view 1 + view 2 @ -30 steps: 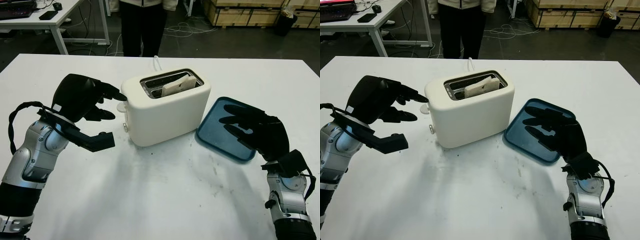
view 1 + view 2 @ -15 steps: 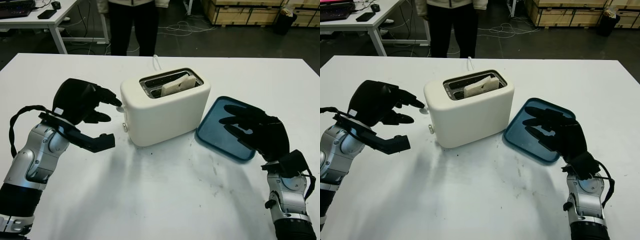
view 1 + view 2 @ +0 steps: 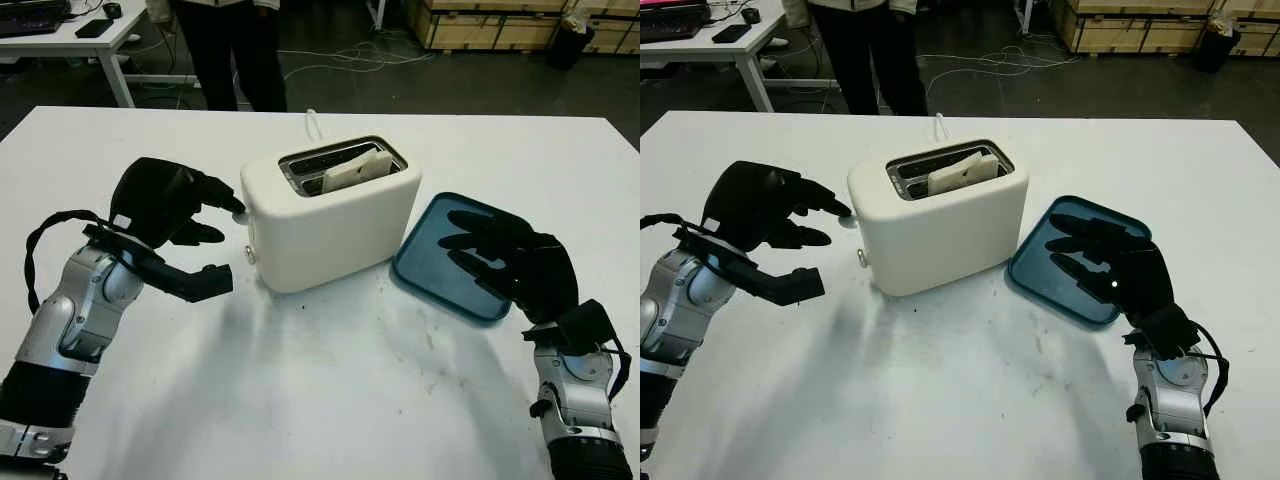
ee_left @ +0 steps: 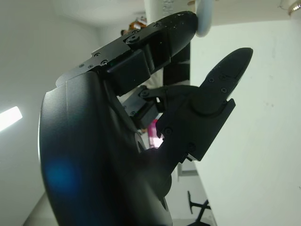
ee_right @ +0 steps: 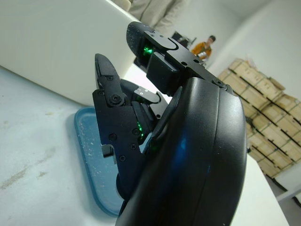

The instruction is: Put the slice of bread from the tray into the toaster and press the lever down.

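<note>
I log the bread slice [image 3: 357, 170] already seated in the near slot of the white toaster [image 3: 330, 213], its top edge showing above the rim; the blue tray [image 3: 440, 262] beside the toaster carries nothing but crumbs. Loading is done — only the lever remains.

Over the last second my left hand [image 3: 170, 205] has come down and in toward the toaster's end face. Its upper finger, which hovered above the lever knob [image 3: 847, 219], now sits on that knob, and the knob reads slightly lower than it did. I judge the press has begun but is not complete, since the bread has not sunk. The hand grips nothing; its fingers are partly curled, one bearing on the knob and the thumb jutting out lower down. The person standing beyond the table [image 3: 330, 400] has shifted sideways.

My right hand [image 3: 510, 265] has held its place over the tray, open and idle.

The left wrist view adds what the head views cannot settle — the fingertip [image 4: 181, 23] is pressed directly against the pale rounded knob. The right wrist view shows crumbs on the tray floor [image 5: 89, 141].
</note>
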Robot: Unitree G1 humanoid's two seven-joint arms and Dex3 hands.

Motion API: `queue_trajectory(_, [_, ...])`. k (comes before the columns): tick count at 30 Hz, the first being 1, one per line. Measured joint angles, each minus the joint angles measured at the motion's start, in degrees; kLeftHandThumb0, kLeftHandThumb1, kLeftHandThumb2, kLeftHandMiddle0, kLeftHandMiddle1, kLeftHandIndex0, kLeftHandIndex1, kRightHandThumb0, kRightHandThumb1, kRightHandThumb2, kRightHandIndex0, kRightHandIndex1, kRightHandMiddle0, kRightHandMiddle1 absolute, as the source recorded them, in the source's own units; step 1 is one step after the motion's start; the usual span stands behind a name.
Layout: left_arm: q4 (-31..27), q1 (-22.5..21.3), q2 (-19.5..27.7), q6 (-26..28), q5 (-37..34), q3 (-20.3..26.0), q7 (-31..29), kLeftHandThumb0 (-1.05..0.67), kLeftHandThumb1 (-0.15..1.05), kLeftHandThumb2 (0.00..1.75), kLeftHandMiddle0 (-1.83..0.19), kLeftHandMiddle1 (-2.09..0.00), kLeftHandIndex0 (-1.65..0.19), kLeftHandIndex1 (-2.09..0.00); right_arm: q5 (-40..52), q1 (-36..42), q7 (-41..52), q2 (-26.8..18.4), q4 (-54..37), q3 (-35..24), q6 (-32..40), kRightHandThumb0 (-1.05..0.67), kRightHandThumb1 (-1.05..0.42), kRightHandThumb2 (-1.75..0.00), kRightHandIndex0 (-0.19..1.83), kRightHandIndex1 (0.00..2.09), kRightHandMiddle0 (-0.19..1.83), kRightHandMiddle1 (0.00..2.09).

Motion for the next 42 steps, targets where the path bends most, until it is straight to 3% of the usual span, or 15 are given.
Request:
queue_trajectory(7, [1.24,-0.41,-0.11,-1.35,-0.05,-0.12,0.97,-0.34,0.58,0.01,-1.12,-0.98,-1.36,-0.04,0.02,0.00,0.00,0.00,0.00,0.00,0.00,-0.17,-0.92,-0.05,0.68,0.74,0.91,0.00])
queue_trajectory(24, [5.97,-3.19,0.69,-5.12,0.26,-1.28,3.20,-0.42,0.82,0.04,-1.09,-0.94,-1.38,-0.02,0.06,0.01,-0.06,0.01,0.24,0.01,0.01,-0.18,-0.92,-0.05,0.69,0.70,0.91,0.00])
queue_trajectory(42, [6.04,-2.69,-0.39,-3.36,0.29,-1.93,4.18,-0.39,0.83,0.00,-1.06,-1.05,-1.36,0.00,1.27,-0.01,0.95,0.00,1.08,-0.33,-0.03,-0.16,-0.92,-0.05,0.69,0.67,0.90,0.00])
